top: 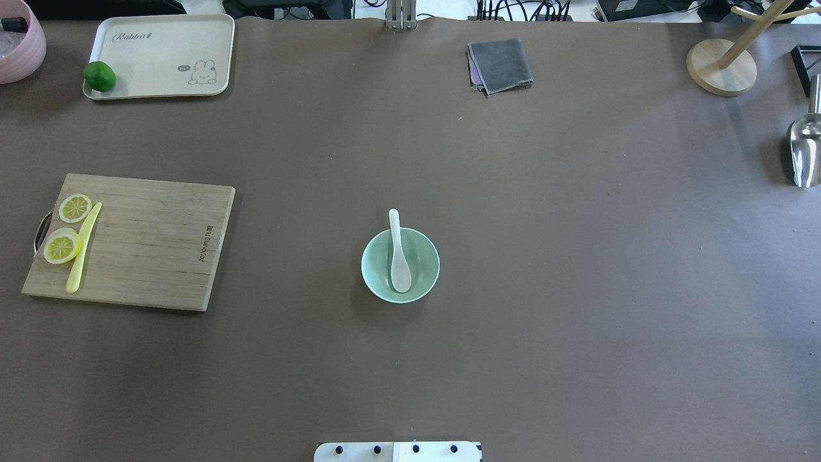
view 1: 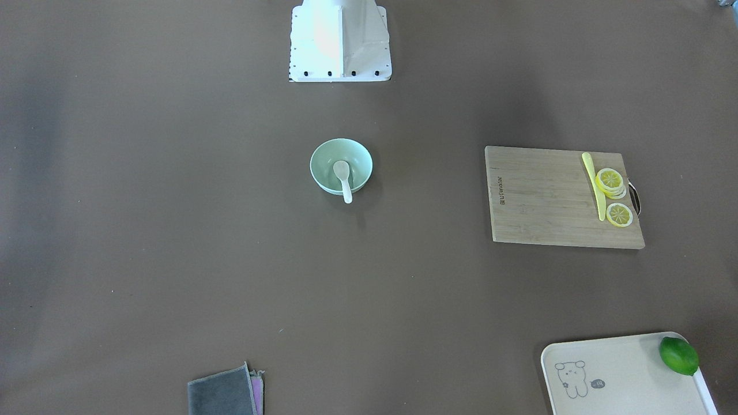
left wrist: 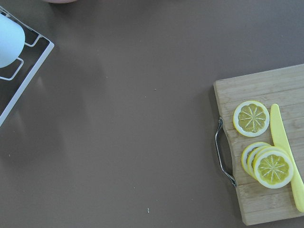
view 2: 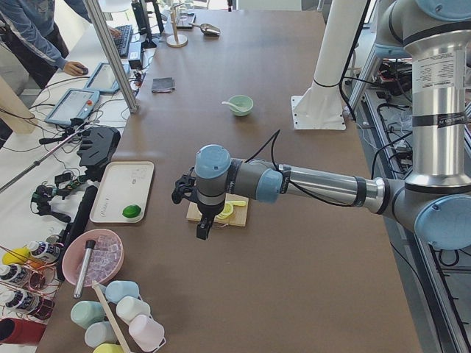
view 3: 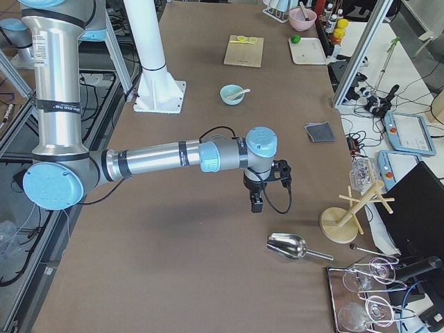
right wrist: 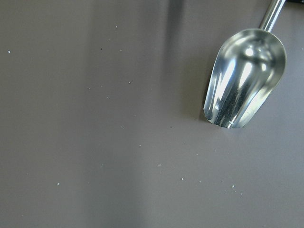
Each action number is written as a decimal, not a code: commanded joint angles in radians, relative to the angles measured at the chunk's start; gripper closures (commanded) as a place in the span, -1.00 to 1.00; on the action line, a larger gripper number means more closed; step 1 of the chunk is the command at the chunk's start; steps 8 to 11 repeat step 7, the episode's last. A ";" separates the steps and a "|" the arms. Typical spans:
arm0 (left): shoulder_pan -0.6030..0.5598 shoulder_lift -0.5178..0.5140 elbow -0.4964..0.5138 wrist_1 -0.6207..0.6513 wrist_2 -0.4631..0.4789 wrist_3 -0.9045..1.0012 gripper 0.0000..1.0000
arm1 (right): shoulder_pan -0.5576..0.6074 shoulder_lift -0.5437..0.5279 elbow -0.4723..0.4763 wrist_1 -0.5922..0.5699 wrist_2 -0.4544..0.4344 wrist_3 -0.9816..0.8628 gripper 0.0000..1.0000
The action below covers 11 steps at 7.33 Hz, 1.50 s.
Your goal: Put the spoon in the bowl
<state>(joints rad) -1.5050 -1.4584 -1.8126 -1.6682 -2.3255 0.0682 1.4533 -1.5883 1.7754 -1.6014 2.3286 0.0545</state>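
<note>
The white spoon (top: pixel 399 256) lies in the mint-green bowl (top: pixel 369 273) at the table's middle. Its scoop rests on the bowl's floor and its handle sticks out over the far rim. Both also show in the front view, spoon (view 1: pixel 343 174) and bowl (view 1: pixel 320 161). My left gripper (view 2: pixel 202 229) hangs above the table near the cutting board, far from the bowl. My right gripper (view 3: pixel 256 205) hangs above the table near the metal scoop. Both show only in the side views, so I cannot tell whether they are open or shut. Neither wrist view shows fingers.
A wooden cutting board (top: pixel 160 244) with lemon slices (top: pixel 62 245) and a pale-yellow knife (top: pixel 83 247) lies on the left. A tray (top: pixel 167 45) holds a lime (top: pixel 99 76). A grey cloth (top: pixel 501 64), a wooden stand (top: pixel 721 67) and a metal scoop (top: pixel 805 151) lie far and right.
</note>
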 commanded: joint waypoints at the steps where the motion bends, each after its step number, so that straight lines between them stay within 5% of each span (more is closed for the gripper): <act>1: 0.000 0.000 0.001 -0.004 -0.009 0.001 -0.97 | -0.001 -0.002 -0.005 0.001 -0.006 -0.001 -1.00; 11: 0.002 -0.013 0.012 -0.002 -0.063 -0.002 -0.97 | -0.001 -0.025 0.012 0.001 0.009 0.001 -1.00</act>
